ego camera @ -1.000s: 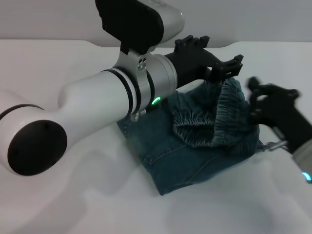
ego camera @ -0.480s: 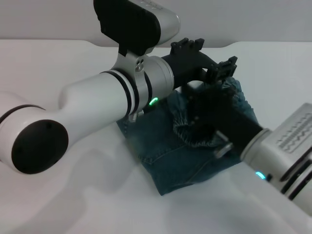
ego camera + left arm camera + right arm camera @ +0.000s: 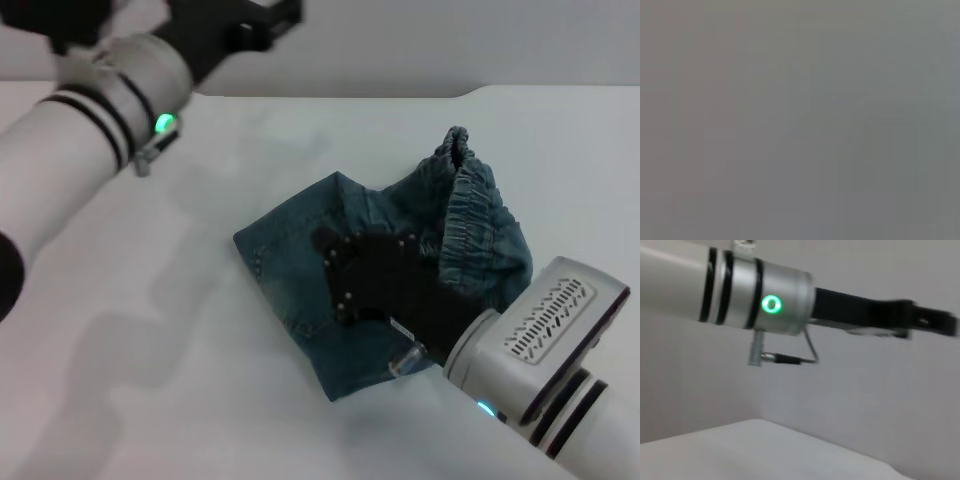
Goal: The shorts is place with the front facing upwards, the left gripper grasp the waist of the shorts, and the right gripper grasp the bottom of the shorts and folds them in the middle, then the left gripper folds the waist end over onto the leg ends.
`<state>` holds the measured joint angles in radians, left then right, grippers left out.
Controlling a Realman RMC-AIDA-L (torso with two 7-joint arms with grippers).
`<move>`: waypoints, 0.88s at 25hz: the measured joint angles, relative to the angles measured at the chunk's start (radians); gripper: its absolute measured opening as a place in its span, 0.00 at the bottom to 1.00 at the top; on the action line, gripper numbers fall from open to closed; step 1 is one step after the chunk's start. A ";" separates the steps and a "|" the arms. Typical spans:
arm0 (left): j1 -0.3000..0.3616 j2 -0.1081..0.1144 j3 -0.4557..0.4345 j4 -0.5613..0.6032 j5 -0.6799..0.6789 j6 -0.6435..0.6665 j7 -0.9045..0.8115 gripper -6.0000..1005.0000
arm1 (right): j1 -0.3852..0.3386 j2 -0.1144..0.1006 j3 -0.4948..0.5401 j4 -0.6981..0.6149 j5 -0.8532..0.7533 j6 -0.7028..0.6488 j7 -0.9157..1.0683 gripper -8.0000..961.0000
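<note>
Folded but not flat on the white table (image 3: 150, 380): blue-teal denim shorts (image 3: 290, 260), with the ruched elastic waist (image 3: 470, 215) bunched up and standing in a loose hump at the far right side of the pile rather than lying smooth over the lower layer. Biggest risk from here, judging by that hump: springing back open or sliding sideways once nothing presses on it, leaving the waist end short of the leg ends and the fold crooked. Second risk: dragging the top layer along, since the black claw of the right gripper (image 3: 365, 275), on its white arm with the blue light, sits low over the middle of the denim, apparently touching or nearly touching the cloth; snagging a crease there on the way out would undo the stack. Impossible to tell whether that claw is set wide or narrow, or pinching any fabric, seen only as a dark mass against the denim. Impossible also to pick out the straight hems under the folded layers. Up at the far left, well apart from the shorts, the black claw of the left gripper (image 3: 235, 25) on its silver-white arm with the green light, raised above the table; seen side-on from the right wrist (image 3: 885, 317), carrying no cloth, though how far open cannot be told.
</note>
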<state>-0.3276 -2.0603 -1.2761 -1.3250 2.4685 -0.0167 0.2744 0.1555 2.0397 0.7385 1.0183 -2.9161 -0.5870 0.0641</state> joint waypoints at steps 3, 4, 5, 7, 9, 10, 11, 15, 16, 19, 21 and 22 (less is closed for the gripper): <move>0.032 0.000 -0.034 0.032 0.001 0.089 0.015 0.83 | -0.010 0.004 0.002 -0.005 0.001 0.000 0.003 0.01; 0.041 0.000 -0.049 0.036 0.001 0.100 0.016 0.83 | -0.017 0.007 0.004 -0.006 0.001 0.001 0.003 0.01; 0.050 0.000 -0.065 0.039 0.001 0.108 0.016 0.83 | -0.021 0.008 0.007 -0.008 0.001 0.001 0.004 0.01; 0.064 0.000 -0.092 0.041 0.001 0.111 0.017 0.83 | -0.026 0.012 0.008 -0.013 0.002 0.001 0.006 0.01; 0.070 0.000 -0.102 0.041 0.001 0.112 0.017 0.83 | -0.028 0.019 0.010 -0.025 0.004 0.001 0.009 0.01; 0.075 0.000 -0.109 0.042 0.001 0.115 0.017 0.83 | -0.028 0.024 0.011 -0.033 0.004 0.001 0.010 0.01; 0.075 0.000 -0.108 0.044 0.001 0.115 0.019 0.83 | -0.027 0.028 0.012 -0.042 0.004 0.001 0.012 0.01; 0.066 0.000 -0.102 0.057 0.001 0.111 0.027 0.83 | -0.014 0.035 0.015 -0.087 0.004 -0.005 0.054 0.01; 0.062 0.000 -0.101 0.061 0.001 0.110 0.027 0.83 | -0.011 0.035 0.018 -0.101 0.005 -0.008 0.070 0.01; 0.057 0.000 -0.100 0.064 0.001 0.109 0.028 0.83 | 0.000 0.035 0.026 -0.137 0.005 -0.018 0.115 0.01; 0.054 0.000 -0.099 0.064 0.001 0.108 0.028 0.83 | 0.009 0.035 0.027 -0.165 0.006 -0.038 0.152 0.01; 0.051 0.000 -0.096 0.065 0.001 0.107 0.029 0.83 | 0.016 0.035 0.026 -0.179 0.006 -0.052 0.171 0.01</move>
<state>-0.2764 -2.0601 -1.3723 -1.2604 2.4697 0.0900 0.3029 0.1720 2.0744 0.7643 0.8390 -2.9100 -0.6388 0.2350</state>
